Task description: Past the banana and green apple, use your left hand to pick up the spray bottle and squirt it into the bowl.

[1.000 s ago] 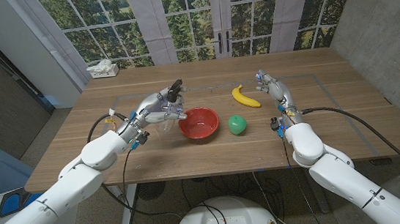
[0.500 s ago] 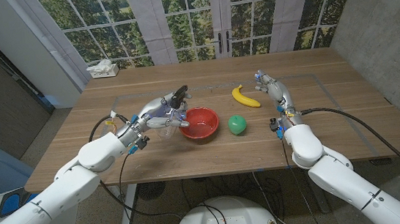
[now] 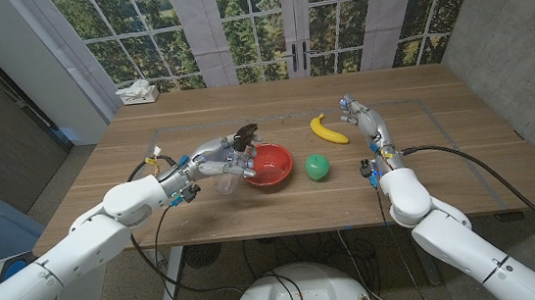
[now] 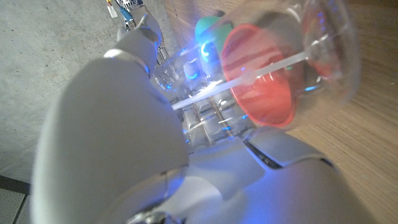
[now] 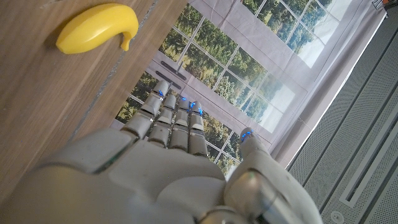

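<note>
A: Start big. What is the setting?

B: A wide wooden table (image 3: pixel 446 167) under tall paned windows (image 3: pixel 255 23) with trees beyond them. A grey wall stands on the right, and a white tissue box (image 3: pixel 137 92) sits at the table's far left corner.

A: And the arms?

B: Two white arms come in from the near corners. The left hand (image 3: pixel 217 158) is raised above the table just left of the red bowl (image 3: pixel 267 165), its fingers wrapped around a clear spray bottle (image 3: pixel 232 161). The bottle is tipped over, with its black nozzle (image 3: pixel 244 132) pointing toward the bowl's rim.

A: Does the wrist camera confirm the grip?

B: Yes, though it is blurred. In the left wrist view the clear bottle body (image 4: pixel 323 43) lies along the hand, its dip tube running through it, and the red bowl shows through the plastic.

A: The right hand?

B: The right hand (image 3: pixel 363 118) is near the table's right side, holding nothing, fingers straight and close together. In the right wrist view the fingers (image 5: pixel 174 121) reach out past the table edge.

A: The fruit?

B: The banana (image 3: pixel 326 130) lies just left of the right hand. The green apple (image 3: pixel 317 167) sits right of the bowl, nearer the robot than the banana.
</note>
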Robot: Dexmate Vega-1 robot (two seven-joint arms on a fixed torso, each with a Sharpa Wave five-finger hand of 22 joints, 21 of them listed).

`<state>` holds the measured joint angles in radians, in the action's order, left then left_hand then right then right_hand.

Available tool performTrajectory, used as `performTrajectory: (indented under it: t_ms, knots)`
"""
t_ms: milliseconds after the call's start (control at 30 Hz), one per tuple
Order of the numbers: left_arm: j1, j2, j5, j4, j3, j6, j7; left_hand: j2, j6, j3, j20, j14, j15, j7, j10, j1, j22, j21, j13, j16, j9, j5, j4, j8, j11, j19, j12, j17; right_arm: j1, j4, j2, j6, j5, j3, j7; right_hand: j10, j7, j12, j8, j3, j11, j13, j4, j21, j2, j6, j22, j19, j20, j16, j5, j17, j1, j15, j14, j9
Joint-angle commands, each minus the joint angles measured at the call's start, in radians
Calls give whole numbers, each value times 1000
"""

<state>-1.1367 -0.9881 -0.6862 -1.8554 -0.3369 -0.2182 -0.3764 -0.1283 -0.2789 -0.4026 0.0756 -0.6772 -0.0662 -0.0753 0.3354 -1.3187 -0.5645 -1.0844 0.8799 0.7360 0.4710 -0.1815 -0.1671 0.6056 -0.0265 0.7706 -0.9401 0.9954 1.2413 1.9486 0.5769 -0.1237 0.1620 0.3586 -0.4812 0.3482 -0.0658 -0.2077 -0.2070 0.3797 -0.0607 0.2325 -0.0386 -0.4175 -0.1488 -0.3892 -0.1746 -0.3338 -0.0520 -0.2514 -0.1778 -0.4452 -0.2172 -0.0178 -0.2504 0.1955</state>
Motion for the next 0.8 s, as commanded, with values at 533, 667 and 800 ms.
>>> performTrajectory:
  t_ms: [533,667,800]
  knots:
    - [-41,-108,-226,-151,47,332,76,303,-50,-3,154,0,-105,-10,2,-308,3,-10,-1,16,15,-2,-4,19,8,13,-15,-1,-52,-46,6,14,40,8,53,5,2,-3,2,10,9,-2,-4,6,-9,-3,-2,-11,2,-5,1,1,-5,-3,-6,3]
    - [-48,-113,-229,-166,54,347,99,303,-63,-1,154,0,-105,6,3,-310,5,-12,1,20,20,-4,-4,28,5,15,-19,-2,-59,-57,9,10,52,10,65,5,2,-3,2,10,8,-2,-4,7,-9,-4,-2,-12,3,-5,1,2,-5,-2,-7,3]
    - [-49,-115,-261,-176,60,383,112,302,-66,0,154,-2,-107,15,4,-311,6,-14,1,24,23,-5,-5,32,7,16,-22,-1,-63,-62,12,11,61,9,71,5,2,-3,2,11,8,-3,-5,8,-9,-4,-2,-12,2,-5,1,2,-5,-2,-6,3]
